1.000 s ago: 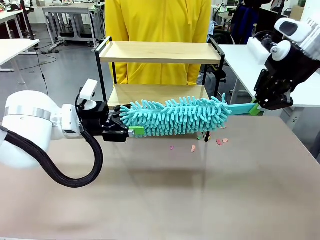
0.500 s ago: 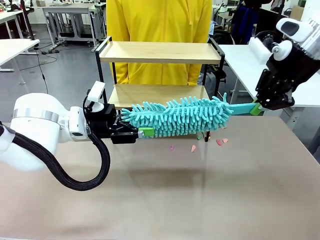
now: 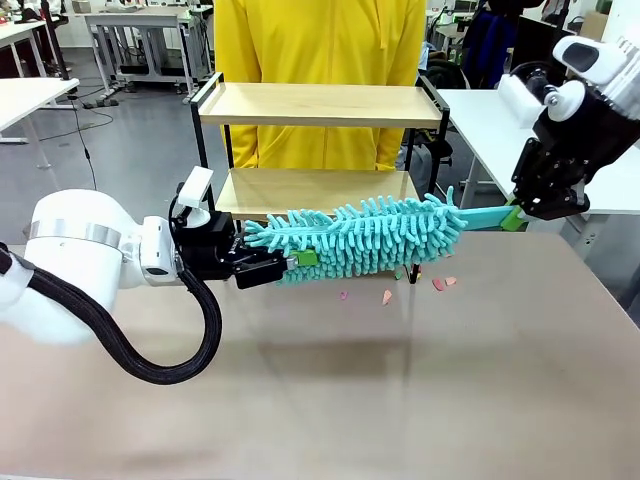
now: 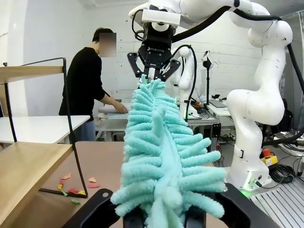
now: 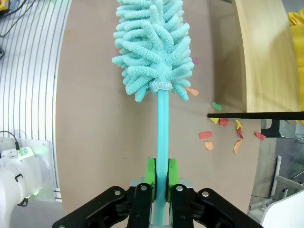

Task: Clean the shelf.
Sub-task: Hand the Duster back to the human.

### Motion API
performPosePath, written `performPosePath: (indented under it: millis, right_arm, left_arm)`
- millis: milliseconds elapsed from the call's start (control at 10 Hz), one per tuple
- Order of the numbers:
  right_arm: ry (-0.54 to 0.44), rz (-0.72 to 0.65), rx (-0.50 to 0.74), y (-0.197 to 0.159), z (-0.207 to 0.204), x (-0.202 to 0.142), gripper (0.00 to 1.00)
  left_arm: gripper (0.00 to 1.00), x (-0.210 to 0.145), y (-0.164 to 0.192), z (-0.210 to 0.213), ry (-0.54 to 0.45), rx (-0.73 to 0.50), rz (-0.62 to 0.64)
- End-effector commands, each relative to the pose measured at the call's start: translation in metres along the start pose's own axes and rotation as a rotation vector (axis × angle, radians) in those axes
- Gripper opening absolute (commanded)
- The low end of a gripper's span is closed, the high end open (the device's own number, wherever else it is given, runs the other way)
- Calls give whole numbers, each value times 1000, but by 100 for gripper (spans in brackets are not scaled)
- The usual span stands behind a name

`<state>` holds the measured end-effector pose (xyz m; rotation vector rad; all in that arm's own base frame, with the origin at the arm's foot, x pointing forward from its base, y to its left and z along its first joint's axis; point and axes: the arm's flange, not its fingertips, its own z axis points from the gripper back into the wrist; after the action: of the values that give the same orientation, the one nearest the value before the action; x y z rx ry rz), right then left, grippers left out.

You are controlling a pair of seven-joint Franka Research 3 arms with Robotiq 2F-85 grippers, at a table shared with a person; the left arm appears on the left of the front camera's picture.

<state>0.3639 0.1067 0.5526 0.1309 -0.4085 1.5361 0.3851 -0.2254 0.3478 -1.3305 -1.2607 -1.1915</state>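
The shelf (image 3: pixel 320 103) stands at the table's far side, two light wooden boards in a black frame; its lower board (image 4: pixel 23 166) and one edge (image 5: pixel 261 57) show in the wrist views. A teal fluffy duster (image 3: pixel 370 235) hangs level in front of the lower board. My right gripper (image 3: pixel 512 215) is shut on its flat teal handle (image 5: pixel 160 142). My left gripper (image 3: pixel 298 262) is closed around the fluffy tip (image 4: pixel 159 142), fibres bulging between its fingers. Small coloured paper scraps (image 3: pixel 440 283) lie on the table by the shelf's right foot (image 5: pixel 223 137).
A person in a yellow top (image 3: pixel 320 40) stands right behind the shelf. A white table (image 3: pixel 480 110) adjoins at the far right. The brown tabletop (image 3: pixel 350 400) stretches wide toward the near edge.
My left gripper pushed right into the duster's tip and closed on it. The duster's left end dipped slightly. The right gripper held still.
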Motion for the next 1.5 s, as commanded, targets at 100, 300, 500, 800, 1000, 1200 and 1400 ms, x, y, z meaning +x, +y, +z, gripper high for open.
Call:
performPosePath:
  millis: [100, 300, 500, 800, 1000, 1200, 1400]
  right_arm:
    - [-27, 6, -13, -2, -1, 6, 13]
    - [-27, 6, -13, -2, -1, 6, 13]
    - [1, 3, 2, 1, 0, 1, 13]
    - [-162, -44, 14, 0, 29, -16, 100]
    - [-303, -117, -22, 1, 64, -37, 100]
    - [-464, -270, -103, 3, 94, -74, 100]
    - [-582, -380, -165, 13, 110, -112, 100]
  left_arm:
    - [0, 3, 0, -8, -49, -23, 0]
    - [0, 4, 4, -3, -119, -14, 65]
    - [0, 1, 2, 1, -40, -4, 18]
    - [0, 1, 2, 1, -40, -4, 18]
    - [0, 1, 2, 1, -40, -4, 18]
    - [0, 1, 2, 1, -40, -4, 18]
    - [0, 1, 2, 1, -40, -4, 18]
